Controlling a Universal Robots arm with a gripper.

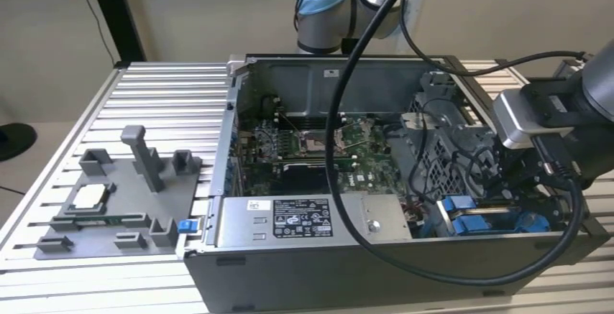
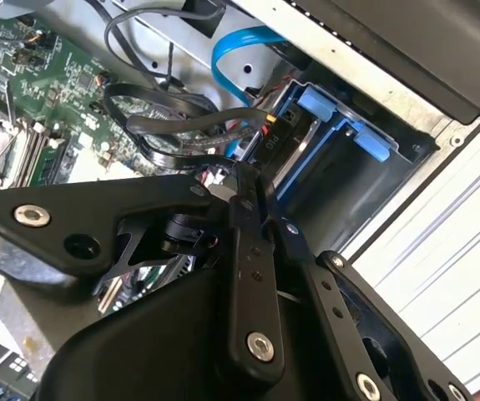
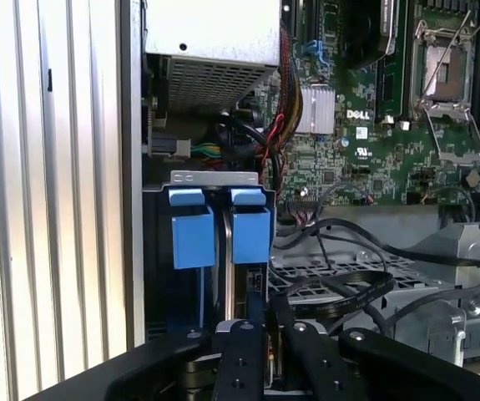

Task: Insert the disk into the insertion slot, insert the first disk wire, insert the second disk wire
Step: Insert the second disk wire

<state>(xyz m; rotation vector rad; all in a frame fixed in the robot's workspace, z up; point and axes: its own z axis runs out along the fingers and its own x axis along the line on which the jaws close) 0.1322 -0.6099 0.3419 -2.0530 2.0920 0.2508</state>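
Two blue-tabbed carriers (image 3: 220, 234) — upright, side-by-side

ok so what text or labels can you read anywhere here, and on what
None I can quote reliably.
Label on the power-supply box: print too small to read.
Motherboard: white markings, too small to read.
Black wire connector: white marking, unclear.
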